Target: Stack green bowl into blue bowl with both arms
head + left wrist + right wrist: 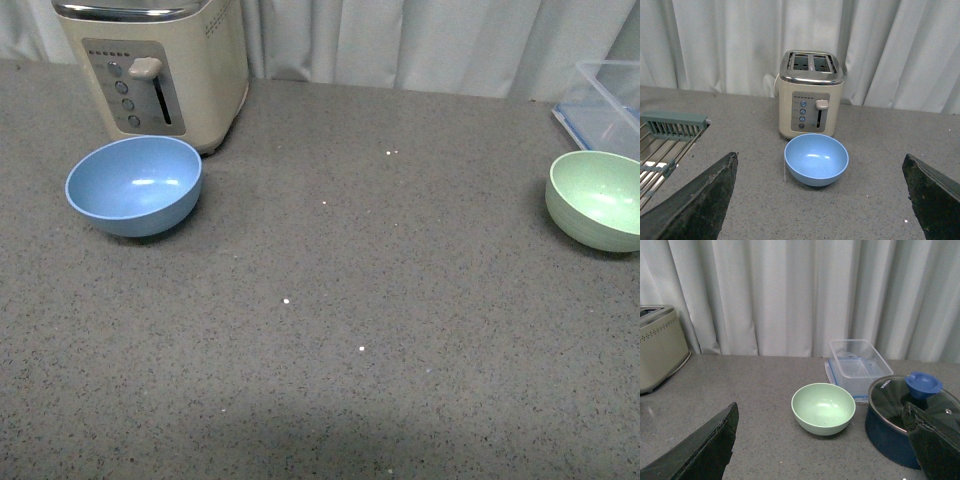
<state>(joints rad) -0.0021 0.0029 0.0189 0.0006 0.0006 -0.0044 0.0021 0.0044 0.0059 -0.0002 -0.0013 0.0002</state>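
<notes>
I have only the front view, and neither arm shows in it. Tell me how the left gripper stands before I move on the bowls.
Observer: The left gripper is open, fingers wide apart. The blue bowl sits ahead between them, untouched.
Operator: Now give me the right one.
Observer: The right gripper is open too. The green bowl lies ahead of it, and nothing is touching it.
Operator: Report anything near the green bowl that my view cuts off.
Observer: A dark blue pot with a glass lid stands close beside the green bowl, with a small gap between them. It is next to the clear container, and one gripper finger partly hides it.
</notes>
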